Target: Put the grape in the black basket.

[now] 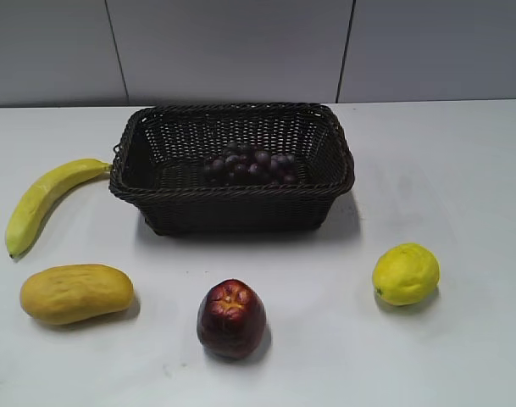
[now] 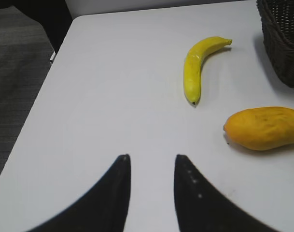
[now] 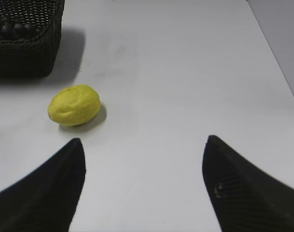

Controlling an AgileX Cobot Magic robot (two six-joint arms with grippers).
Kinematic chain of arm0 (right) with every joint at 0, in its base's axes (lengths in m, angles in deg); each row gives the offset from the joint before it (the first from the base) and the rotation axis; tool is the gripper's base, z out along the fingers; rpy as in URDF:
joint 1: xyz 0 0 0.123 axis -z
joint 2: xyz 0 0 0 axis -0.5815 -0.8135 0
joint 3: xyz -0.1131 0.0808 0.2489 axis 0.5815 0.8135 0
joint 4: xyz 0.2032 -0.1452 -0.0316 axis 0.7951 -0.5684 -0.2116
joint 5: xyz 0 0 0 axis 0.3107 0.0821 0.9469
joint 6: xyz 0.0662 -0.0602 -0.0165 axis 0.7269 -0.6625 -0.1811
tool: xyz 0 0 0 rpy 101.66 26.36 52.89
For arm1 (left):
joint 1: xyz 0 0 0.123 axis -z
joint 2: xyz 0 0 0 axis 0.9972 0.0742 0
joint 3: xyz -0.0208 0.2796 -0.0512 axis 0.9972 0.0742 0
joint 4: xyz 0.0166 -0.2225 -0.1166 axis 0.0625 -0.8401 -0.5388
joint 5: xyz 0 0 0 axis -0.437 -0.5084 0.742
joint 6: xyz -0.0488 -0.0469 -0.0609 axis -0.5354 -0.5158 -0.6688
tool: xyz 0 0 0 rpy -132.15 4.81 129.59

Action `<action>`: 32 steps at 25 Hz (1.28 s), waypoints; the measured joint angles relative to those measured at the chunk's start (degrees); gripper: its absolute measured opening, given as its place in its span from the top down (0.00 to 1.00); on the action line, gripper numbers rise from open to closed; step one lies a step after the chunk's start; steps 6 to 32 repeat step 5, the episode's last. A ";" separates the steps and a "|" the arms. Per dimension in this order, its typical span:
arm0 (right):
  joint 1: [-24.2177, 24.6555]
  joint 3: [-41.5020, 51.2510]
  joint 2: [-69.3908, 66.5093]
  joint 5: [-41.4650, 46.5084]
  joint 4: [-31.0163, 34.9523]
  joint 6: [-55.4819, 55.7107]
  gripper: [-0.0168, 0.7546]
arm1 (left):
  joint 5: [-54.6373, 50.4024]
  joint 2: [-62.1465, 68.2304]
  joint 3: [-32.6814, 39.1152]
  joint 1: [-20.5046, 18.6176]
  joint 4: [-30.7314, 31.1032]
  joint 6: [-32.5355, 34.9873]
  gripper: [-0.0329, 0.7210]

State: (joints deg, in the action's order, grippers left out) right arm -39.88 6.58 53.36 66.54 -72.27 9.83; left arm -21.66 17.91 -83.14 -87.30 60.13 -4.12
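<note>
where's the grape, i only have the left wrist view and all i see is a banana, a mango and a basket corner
Observer: The grape lies inside the black basket, on its floor, toward the back.
Operator: ok is anything holding it
Observer: No. In the exterior view no arm is near the basket, and the right gripper is open over bare table, with nothing between its fingers.
Operator: whats near that one
Observer: A lemon sits on the table ahead of it to the left, clear of the basket.
</note>
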 joint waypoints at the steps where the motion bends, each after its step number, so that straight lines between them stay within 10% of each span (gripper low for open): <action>1: 0.00 0.00 0.00 0.00 0.00 0.00 0.24 | 0.00 0.00 0.00 0.00 0.00 0.00 0.65; 32: 0.00 0.00 0.00 0.00 0.02 0.00 0.24 | 0.00 0.00 0.00 0.00 0.00 0.00 0.66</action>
